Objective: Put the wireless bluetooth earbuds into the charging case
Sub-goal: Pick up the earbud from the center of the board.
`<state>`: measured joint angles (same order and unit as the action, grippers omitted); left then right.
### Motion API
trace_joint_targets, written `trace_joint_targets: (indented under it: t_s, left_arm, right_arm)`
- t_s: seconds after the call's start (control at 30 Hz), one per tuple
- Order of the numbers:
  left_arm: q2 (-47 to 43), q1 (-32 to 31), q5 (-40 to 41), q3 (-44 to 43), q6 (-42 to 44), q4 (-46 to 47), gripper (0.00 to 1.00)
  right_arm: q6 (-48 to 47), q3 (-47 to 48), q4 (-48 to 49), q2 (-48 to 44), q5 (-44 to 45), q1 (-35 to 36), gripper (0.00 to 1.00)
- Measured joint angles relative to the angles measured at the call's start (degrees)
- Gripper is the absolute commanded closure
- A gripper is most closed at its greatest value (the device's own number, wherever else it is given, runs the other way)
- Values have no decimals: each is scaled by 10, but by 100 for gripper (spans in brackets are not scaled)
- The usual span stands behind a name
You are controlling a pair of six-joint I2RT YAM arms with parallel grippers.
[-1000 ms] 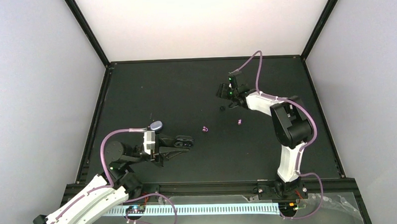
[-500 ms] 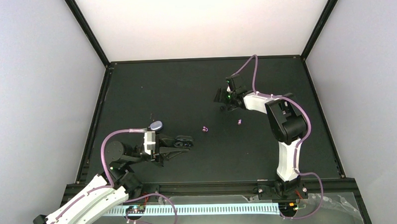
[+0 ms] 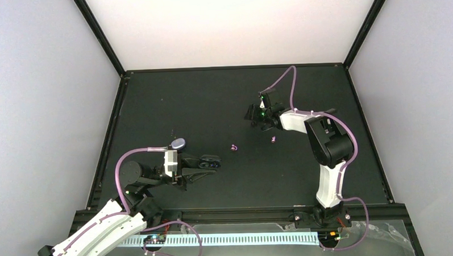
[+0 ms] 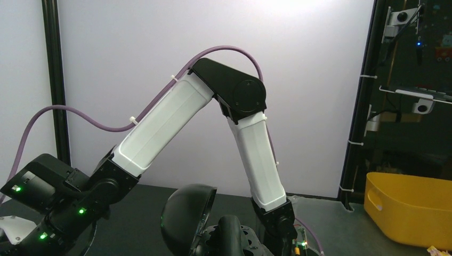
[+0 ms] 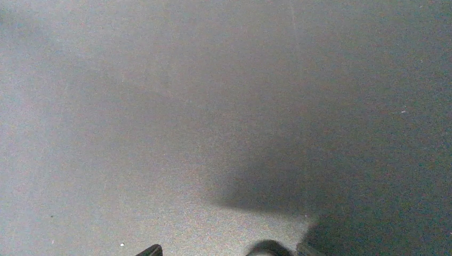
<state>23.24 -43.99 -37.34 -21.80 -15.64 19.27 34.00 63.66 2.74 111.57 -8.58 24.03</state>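
The right gripper (image 5: 227, 249), jaws parted, straddles a tiny, light, likely slippery black earbud (image 5: 269, 248), so pinch its sides, while the left gripper (image 3: 209, 161) clamps the charging case (image 4: 186, 213).

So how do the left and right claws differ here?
The left claw is shut on the open black charging case; the right claw is open, gripping nothing. The left claw lies level near the front; the right claw points down farther back, a small dark rounded thing between its tips. Both are over the black mat.
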Motion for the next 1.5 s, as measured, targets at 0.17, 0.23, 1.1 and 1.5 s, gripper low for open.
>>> trace_joint_targets:
  t_s: [0.17,0.23,1.1,1.5]
  left_arm:
    - [0,0,0,0,0,0,98]
    - [0,0,0,0,0,0,99]
    - [0,0,0,0,0,-4,98]
    - [0,0,-1,0,0,-4,98]
  right_arm:
    - [-3,-2,-2,-2,1,0,36]
    - [-5,-2,-3,-2,1,1,37]
    - [-16,-51,-29,-51,-19,33,39]
    - [-59,-31,-58,-100,35,32,40]
